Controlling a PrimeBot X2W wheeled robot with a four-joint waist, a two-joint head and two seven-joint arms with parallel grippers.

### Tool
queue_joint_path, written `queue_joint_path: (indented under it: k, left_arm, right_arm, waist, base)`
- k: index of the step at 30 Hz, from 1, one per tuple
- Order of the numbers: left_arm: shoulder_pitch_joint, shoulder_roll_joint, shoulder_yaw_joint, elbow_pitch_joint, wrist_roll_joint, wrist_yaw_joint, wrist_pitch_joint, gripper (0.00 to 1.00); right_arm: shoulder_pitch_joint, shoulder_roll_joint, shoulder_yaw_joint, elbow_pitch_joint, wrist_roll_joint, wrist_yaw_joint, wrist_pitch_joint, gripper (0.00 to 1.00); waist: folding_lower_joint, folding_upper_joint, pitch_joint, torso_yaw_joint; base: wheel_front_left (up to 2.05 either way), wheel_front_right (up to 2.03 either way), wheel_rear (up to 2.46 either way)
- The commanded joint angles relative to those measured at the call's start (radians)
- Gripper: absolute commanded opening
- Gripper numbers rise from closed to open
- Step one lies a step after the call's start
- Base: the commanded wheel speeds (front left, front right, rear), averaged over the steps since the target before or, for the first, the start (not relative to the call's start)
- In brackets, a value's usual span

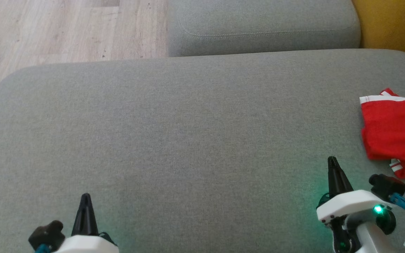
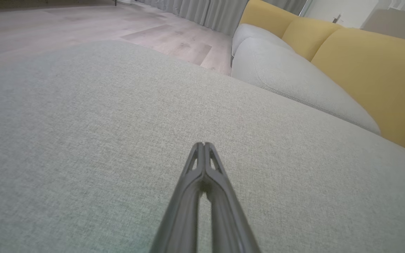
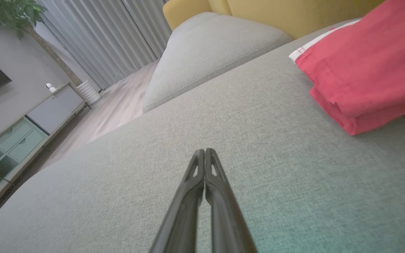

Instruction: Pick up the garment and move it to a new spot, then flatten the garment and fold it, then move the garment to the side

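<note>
The garment [image 1: 396, 131] is red with white trim and lies folded at the right edge of the grey cushion [image 1: 188, 133]; the right wrist view has it at the upper right [image 3: 360, 66]. My right gripper [image 1: 332, 161] is shut and empty, a little to the garment's left and nearer me, tips together over bare fabric [image 3: 204, 151]. Low at the left, my left gripper [image 1: 85, 196] is shut too, with nothing in it, its tips [image 2: 204, 144] above the cushion.
A second grey cushion [image 1: 262, 24] lies beyond the big one. A yellow backrest [image 1: 396, 24] rises at the far right. Wooden floor [image 1: 58, 28] runs past the far left edge. A low cabinet [image 3: 30, 126] and curtains [image 3: 100, 42] stand across the room.
</note>
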Motion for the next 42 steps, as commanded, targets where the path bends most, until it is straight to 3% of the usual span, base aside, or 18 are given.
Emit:
queue_joint_path:
  k: [1,42]
  left_arm:
    - [-0.047,0.003,0.022,-0.039,-0.036,-0.005,0.005,0.0]
    - [-0.075,0.005,0.068,-0.101,-0.511,-0.033,0.123,0.0]
  right_arm:
    - [-0.031,-0.003,-0.003,-0.044,0.036,0.0,0.008,0.0]
    - [0.0,-0.003,-0.061,-0.168,0.489,0.0,0.124,0.0]
  waist:
    - [0.0,0.0,0.0,0.0]
    - [0.0,0.0,0.002,-0.012]
  base:
    - [0.0,0.0,0.0]
    - [0.0,0.0,0.0]
